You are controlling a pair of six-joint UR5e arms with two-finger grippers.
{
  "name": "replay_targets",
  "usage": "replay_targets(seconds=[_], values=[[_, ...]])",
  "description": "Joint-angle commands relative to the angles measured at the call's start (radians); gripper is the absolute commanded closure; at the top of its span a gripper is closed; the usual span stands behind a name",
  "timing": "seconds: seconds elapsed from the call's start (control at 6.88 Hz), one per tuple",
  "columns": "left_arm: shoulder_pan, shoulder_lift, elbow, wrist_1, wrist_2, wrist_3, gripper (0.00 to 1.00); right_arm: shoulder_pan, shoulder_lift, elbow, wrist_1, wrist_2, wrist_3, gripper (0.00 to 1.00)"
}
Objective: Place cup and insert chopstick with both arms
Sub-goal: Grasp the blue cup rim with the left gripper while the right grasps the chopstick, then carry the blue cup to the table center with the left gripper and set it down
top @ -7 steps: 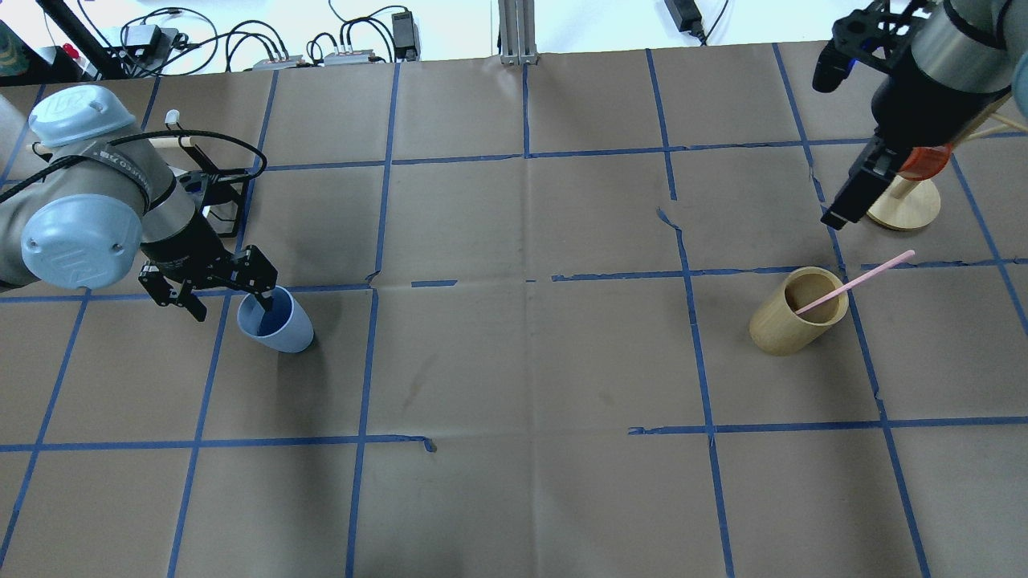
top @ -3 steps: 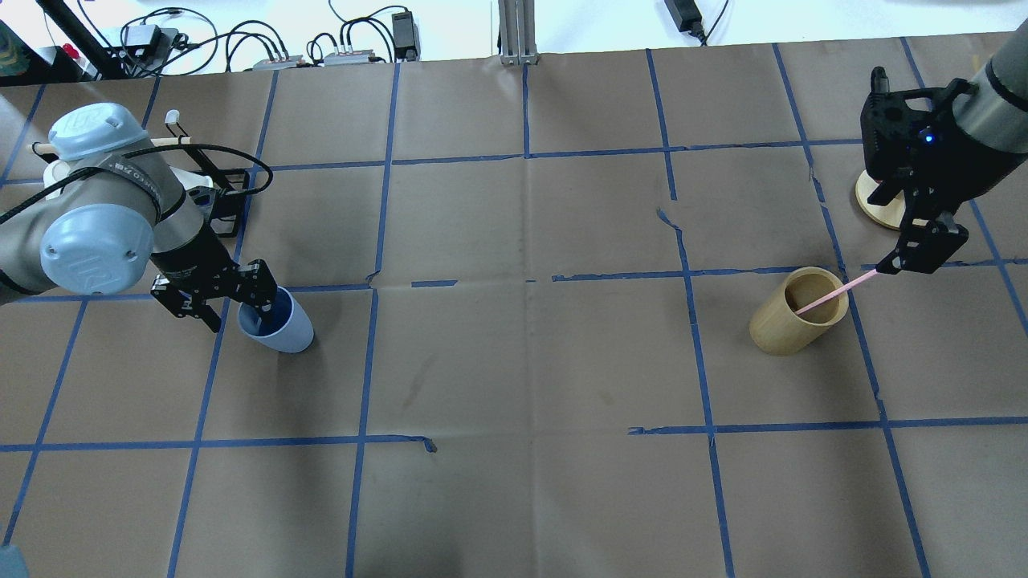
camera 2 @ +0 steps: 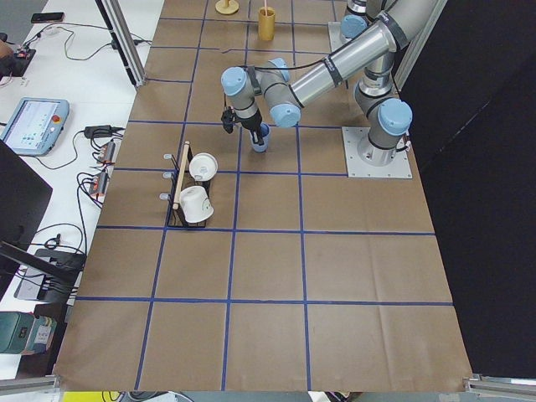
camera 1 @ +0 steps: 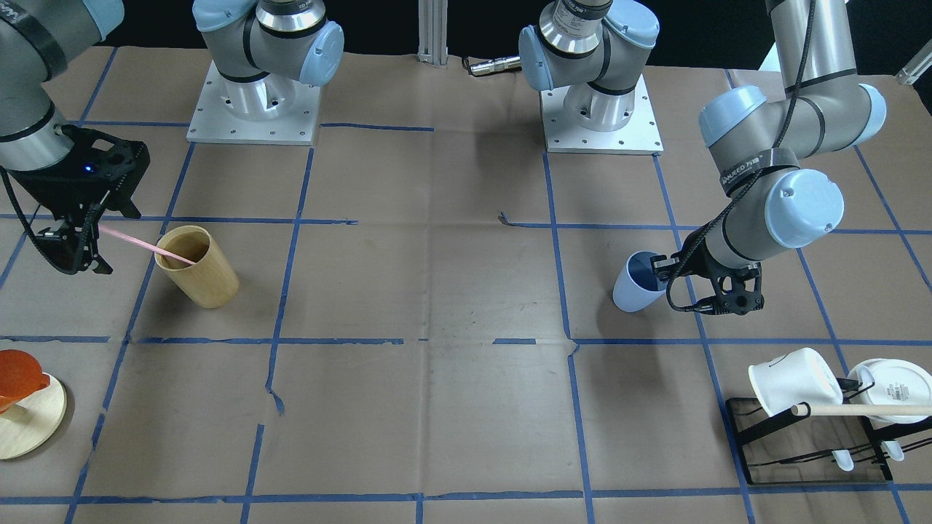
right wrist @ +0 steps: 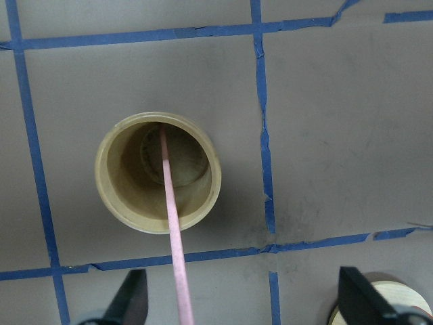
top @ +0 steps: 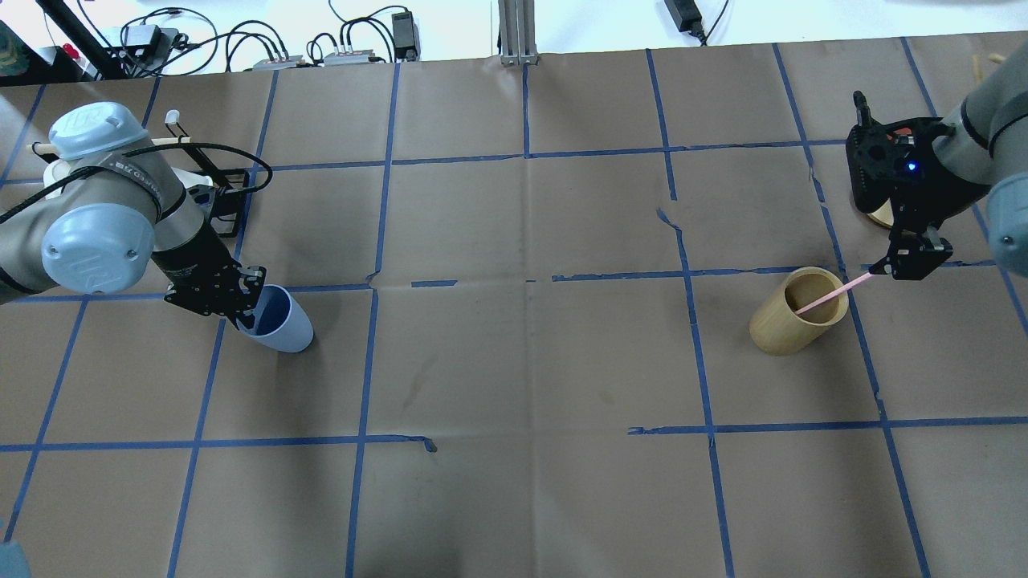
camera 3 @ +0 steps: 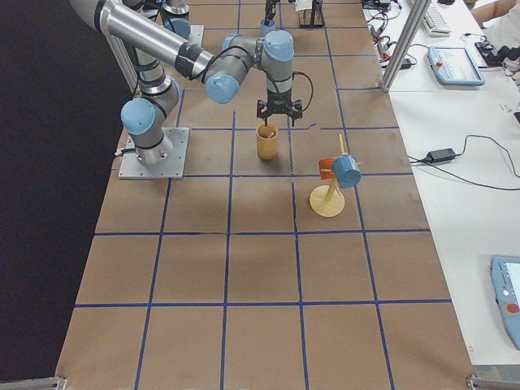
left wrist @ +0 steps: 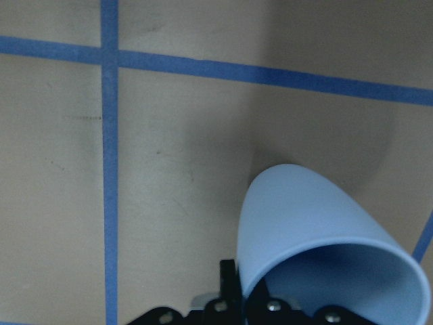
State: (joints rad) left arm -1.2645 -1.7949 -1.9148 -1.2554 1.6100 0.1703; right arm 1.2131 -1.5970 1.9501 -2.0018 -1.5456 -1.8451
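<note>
The light-blue cup (top: 283, 323) stands upright at the table's left side, and shows in the front view (camera 1: 632, 289) and the left wrist view (left wrist: 304, 223). My left gripper (top: 241, 310) is shut on the cup's rim, one finger inside. The pale-pink chopstick (top: 827, 295) leans in a tan wooden cup (top: 791, 325), its top end sticking out toward my right gripper (top: 906, 265). That gripper is open. Its fingers straddle the stick's upper end (right wrist: 174, 237) without touching it, as the front view (camera 1: 73, 251) also shows.
A black rack with white mugs (camera 1: 801, 429) and a beige rod stands beyond the left arm. A round wooden stand (camera 1: 25, 418) with an orange cup is beyond the right gripper. Blue tape lines cross the brown table cover.
My right gripper swung down from above the wooden stand to the chopstick's top end. My left gripper closed on the blue cup's rim.
</note>
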Motion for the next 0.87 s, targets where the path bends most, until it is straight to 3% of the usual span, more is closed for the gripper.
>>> replay_targets(seconds=[0.0, 0.15, 0.44, 0.58, 0.73], values=[[-0.031, 0.002, 0.032, -0.004, -0.013, -0.043, 1.0, -0.015, 0.0, 0.035, -0.022, -0.01, 0.003, 0.0], [-0.089, 0.008, 0.066, -0.002, -0.082, -0.119, 1.0, -0.041, 0.002, 0.041, -0.009, -0.01, -0.003, 0.0], [-0.275, -0.03, 0.173, -0.002, -0.117, -0.356, 1.0, -0.081, 0.0, 0.058, -0.003, -0.046, -0.006, 0.01], [-0.37, -0.052, 0.203, -0.004, -0.149, -0.449, 1.0, -0.081, 0.0, 0.058, -0.003, -0.048, -0.003, 0.14], [-0.451, -0.058, 0.233, -0.004, -0.151, -0.518, 1.0, -0.081, 0.0, 0.058, -0.003, -0.048, 0.001, 0.34]])
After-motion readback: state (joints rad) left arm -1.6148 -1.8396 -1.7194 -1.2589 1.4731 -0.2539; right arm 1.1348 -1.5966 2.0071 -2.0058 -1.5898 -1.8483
